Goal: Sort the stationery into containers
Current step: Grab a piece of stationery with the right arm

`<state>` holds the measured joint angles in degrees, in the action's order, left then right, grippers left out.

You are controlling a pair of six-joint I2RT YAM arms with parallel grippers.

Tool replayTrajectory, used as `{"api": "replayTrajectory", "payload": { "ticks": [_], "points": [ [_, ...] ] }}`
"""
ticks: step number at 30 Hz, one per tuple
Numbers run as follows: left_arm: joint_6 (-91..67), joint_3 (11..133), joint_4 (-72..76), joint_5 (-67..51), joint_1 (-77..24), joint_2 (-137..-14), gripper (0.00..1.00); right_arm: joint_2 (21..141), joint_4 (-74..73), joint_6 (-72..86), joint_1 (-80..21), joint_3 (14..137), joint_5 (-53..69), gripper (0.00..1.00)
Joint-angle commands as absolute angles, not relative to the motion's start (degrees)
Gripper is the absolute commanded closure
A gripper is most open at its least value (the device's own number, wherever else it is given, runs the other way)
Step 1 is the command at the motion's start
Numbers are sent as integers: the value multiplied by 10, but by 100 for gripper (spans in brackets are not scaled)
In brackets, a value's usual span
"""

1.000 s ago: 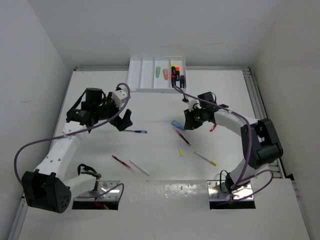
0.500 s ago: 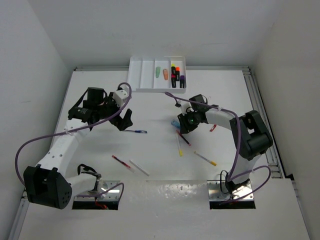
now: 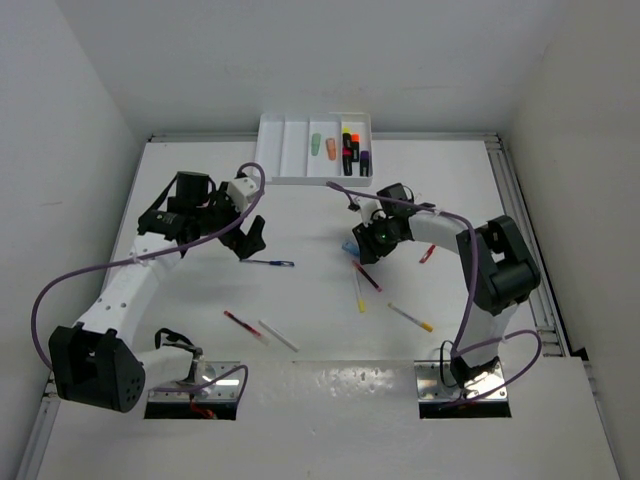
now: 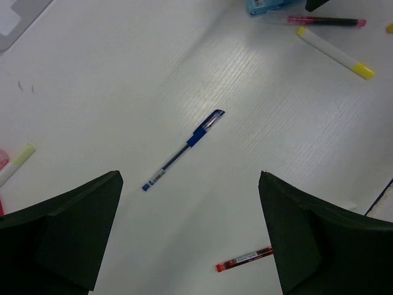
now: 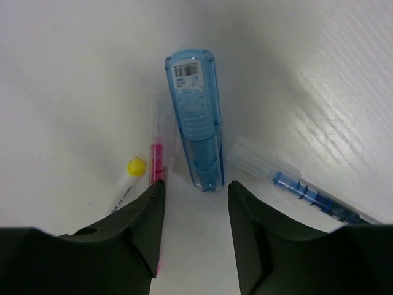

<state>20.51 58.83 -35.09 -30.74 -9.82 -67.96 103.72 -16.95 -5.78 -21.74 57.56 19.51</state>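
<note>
Between the right gripper's [image 5: 195, 203] fingers, which stand a little apart and hold nothing, sits the near end of a blue highlighter [image 5: 195, 123]. It lies flat and points straight away from the fingers. A pink pen [image 5: 158, 157] lies just beside it on the left finger's side, and a blue pen [image 5: 307, 193] lies on the other side.

The left gripper [image 4: 190, 206] hangs over the table with its fingers wide apart and holds nothing. Another blue pen [image 4: 184, 149] lies just ahead of the gap. A red pen [image 4: 244, 259] lies near the right finger.

Far past both grippers sits the white tray [image 3: 272, 150]. In one slot a green highlighter [image 3: 316, 146] and an orange highlighter [image 3: 331, 149] lie side by side. The slot at the right end holds dark markers [image 3: 349, 152] with yellow, orange and purple ends.
</note>
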Motion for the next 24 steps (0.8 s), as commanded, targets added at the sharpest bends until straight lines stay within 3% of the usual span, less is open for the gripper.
{"api": "replayTrajectory", "payload": {
  "ticks": [1,21,24],
  "points": [
    [208,612,-341,-318,-101,-681,0,1052,-179,-76,-213,615,197,55],
    [205,618,-337,-312,-101,-692,0,1106,-237,-115,-279,666,112,61],
    [205,620,-341,-316,-101,-688,0,1109,-233,-110,-280,669,97,68]
  ]
}}
